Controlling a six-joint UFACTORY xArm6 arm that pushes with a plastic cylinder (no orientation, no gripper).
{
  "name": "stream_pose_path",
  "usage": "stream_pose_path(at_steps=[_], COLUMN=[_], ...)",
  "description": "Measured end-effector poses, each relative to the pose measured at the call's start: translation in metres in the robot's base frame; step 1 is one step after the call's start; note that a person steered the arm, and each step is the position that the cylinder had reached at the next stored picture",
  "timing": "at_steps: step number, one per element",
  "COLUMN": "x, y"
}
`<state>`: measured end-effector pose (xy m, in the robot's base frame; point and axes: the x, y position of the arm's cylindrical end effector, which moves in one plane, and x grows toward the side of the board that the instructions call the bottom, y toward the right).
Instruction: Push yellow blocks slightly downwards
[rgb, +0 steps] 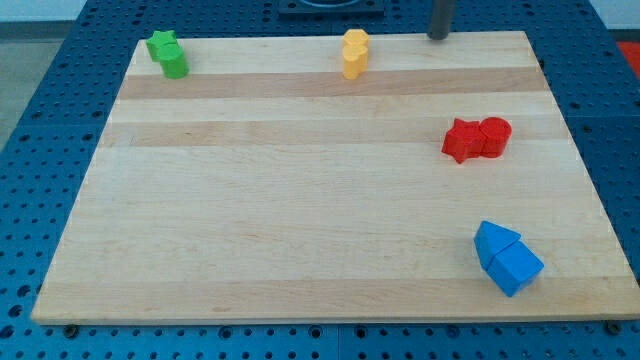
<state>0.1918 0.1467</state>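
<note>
No gripper on this rig, so nothing is being held, just the rod. My tip (438, 37) is sitting at the view's top edge of the desk (300, 200), to the view's right of the yellow blocks (354, 53) and clear of them, not touching anything. The yellow blocks are sitting as a touching pair near the top edge, roughly mid-width, stacked along the top-to-bottom direction; exact shapes are too small to call. Key relation: the pair is lying to the view's left of my tip and a touch below it, so a straight downward stroke from here is missing them entirely. I'm judging the tip needs to be going left along the top edge until it is directly above the pair, then coming down; there is little room between the upper yellow block and the board edge, so that is the tight part. Pushing along the pair's long axis should be keeping them together; an off-centre hit risks splitting them. Green blocks (168, 54) at top left, red blocks (477, 139) at right and blue blocks (507, 258) at lower right are lying well apart from that path.
</note>
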Motion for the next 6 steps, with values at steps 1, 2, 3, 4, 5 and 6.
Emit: stream_pose_path(at_steps=[1, 2, 3, 4, 5, 6], x=[0.001, 0.0, 0.0, 0.001, 0.001, 0.014], y=[-0.031, -0.063, -0.092, -0.118, -0.122, -0.122])
